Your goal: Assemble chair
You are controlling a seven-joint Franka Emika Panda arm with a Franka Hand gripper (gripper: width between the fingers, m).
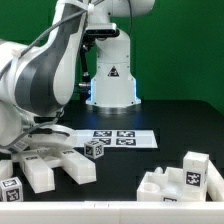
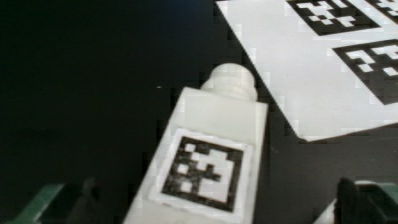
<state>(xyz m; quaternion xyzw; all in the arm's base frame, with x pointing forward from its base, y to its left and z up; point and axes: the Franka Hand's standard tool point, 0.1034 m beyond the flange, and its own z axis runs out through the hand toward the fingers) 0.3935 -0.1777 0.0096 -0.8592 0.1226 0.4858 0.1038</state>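
A thin white marker board [image 1: 118, 137] lies flat on the black table [image 1: 185, 125], near the middle of the exterior view. It carries black-and-white square tags printed in two rows. The wrist view shows one corner of the board with three tags, all cut off by the picture's edge, and bare dark table beside it. Behind the table stands a plain green wall [image 1: 180, 50].

- Robotics lab: robot arm [image 1: 50, 75] standing on black table [image 1: 180, 135].
- Plain green backdrop [image 1: 185, 50] behind.
- Marker board [image 1: 122, 138] and tag-bearing white chair parts [image 1: 185, 178] laid out.
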